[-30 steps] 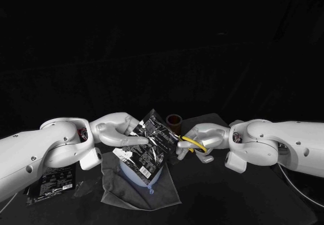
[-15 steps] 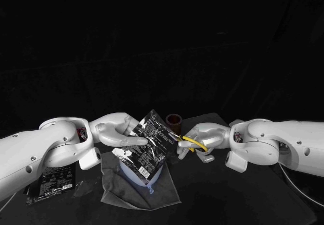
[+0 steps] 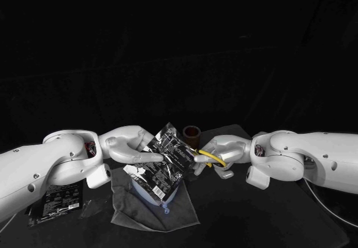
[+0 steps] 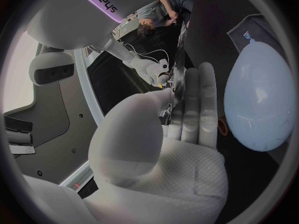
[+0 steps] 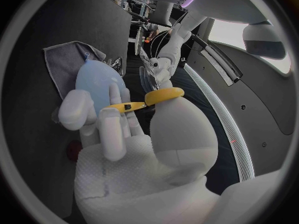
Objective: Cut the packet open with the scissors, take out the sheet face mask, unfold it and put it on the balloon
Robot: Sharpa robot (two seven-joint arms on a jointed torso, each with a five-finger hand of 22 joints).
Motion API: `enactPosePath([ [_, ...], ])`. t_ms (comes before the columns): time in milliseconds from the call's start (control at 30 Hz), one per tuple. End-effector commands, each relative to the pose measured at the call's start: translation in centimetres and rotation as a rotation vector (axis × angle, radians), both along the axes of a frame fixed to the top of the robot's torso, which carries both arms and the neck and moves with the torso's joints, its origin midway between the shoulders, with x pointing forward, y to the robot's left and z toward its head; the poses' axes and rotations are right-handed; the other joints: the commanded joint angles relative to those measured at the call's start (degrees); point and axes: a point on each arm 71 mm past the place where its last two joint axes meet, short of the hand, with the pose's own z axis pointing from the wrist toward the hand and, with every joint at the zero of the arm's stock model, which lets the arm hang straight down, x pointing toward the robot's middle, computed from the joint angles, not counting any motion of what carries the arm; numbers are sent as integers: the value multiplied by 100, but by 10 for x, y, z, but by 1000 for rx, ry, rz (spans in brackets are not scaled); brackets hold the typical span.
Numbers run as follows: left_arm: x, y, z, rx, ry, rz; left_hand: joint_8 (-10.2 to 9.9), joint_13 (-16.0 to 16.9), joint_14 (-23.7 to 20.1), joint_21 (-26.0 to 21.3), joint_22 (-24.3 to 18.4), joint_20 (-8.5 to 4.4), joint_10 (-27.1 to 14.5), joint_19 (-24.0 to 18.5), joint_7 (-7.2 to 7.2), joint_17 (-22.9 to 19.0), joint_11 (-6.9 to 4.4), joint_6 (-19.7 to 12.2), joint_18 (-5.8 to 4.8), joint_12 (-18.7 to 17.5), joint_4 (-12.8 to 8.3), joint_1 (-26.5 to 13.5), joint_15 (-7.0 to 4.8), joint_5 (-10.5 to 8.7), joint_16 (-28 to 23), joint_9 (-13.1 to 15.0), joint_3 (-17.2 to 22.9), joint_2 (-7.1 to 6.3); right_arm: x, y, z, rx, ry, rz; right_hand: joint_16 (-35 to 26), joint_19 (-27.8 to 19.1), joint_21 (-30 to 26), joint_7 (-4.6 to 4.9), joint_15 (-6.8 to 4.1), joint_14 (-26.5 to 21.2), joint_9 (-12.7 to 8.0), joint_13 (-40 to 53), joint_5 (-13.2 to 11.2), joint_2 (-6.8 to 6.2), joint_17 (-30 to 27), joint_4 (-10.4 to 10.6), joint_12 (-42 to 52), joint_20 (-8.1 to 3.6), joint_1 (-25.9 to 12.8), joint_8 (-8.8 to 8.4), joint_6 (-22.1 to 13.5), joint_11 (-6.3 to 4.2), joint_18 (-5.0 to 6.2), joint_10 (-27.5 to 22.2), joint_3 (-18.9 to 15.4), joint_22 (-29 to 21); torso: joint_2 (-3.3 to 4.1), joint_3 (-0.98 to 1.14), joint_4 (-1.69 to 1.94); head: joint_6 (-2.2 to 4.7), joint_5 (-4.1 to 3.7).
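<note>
The black foil packet [image 3: 164, 155] with white print is held up off the table, tilted so that one corner points upward, between the two hands in the head view. The left hand [image 3: 131, 145] grips it at the edge nearer that arm, thumb on the printed face and fingers behind. In the left wrist view the same hand [image 4: 167, 152] has its fingers [image 4: 201, 104] laid straight and close together, the thumb pressed toward them, and the packet [image 4: 179, 87] is a thin dark edge caught between.

At the packet's opposite edge the right hand [image 3: 225, 150] holds the scissors [image 3: 211, 156] with yellow loop handles. In the right wrist view the hand [image 5: 140, 152] has its thumb through one yellow loop of the scissors [image 5: 163, 95], the fingers curled round the other handle. The blades point at the packet, but whether they are open, or touch the foil, cannot be told.

Directly beneath the packet lies the pale blue balloon [image 3: 149, 192], its knotted end toward the robot, resting on a rumpled grey cloth [image 3: 142, 214] spread on the black table [image 3: 246, 206]. Both wrist views show the balloon [image 4: 258, 104] [image 5: 96, 84] on the cloth [image 4: 255, 27] [image 5: 62, 59], below the hands and apart from them.

A small brown cylinder [image 3: 192, 132] stands just behind the packet's upper corner. A second black printed packet [image 3: 60, 199] lies flat on the table under the left arm, well apart from the balloon.
</note>
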Motion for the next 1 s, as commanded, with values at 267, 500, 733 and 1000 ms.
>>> enactPosePath([
  [267, -3, -1, -2, 20, 12, -35, 17, 12, -18, 32, 7, -21, 6, -2, -3, 9, -25, 39, 69, 19, -97, 44, -40, 20, 25, 645, 111, 13, 3, -1, 4, 23, -26, -18, -15, -73, -108, 26, 44, 77, -203, -119, -21, -137, -54, 1, 26, 16, -47, -324, -510, 11, 83, -87, -43, 505, 1, 1, -1, -8, 18],
  [500, -3, -1, -2, 27, 21, -41, 17, 15, -17, 36, 9, -22, 9, -3, -2, 15, -24, 40, 69, 19, -96, 44, -40, 20, 27, 649, 109, 14, 2, 2, 5, 31, -33, -12, -21, -105, -163, 33, 52, 68, -221, -150, -21, -119, -72, 0, 4, 20, -41, -335, -512, 25, 92, -144, -29, 486, -1, 4, -2, 9, 35],
  [733, -4, -1, -3, 37, 33, -49, 16, 16, -17, 37, 10, -22, 10, -3, -1, 18, -22, 40, 69, 20, -95, 44, -40, 20, 28, 651, 108, 15, 4, 3, 8, 38, -47, -17, -26, -111, -172, 37, 61, 60, -229, -175, -21, -108, -87, -2, -9, 25, -36, -327, -482, 36, 93, -185, -21, 483, -1, 2, -3, 26, 25],
  [1000, -4, -1, -4, 40, 43, -51, 14, 19, -17, 39, 12, -21, 11, -4, 0, 22, -21, 39, 69, 20, -93, 43, -39, 20, 29, 654, 107, 17, 6, 4, 9, 49, -52, -25, -37, -163, -264, 68, 87, 38, -289, -253, -18, -226, -127, 5, -23, 46, -45, -402, -595, 67, 109, -304, -38, 449, 0, 1, -1, 31, 14],
])
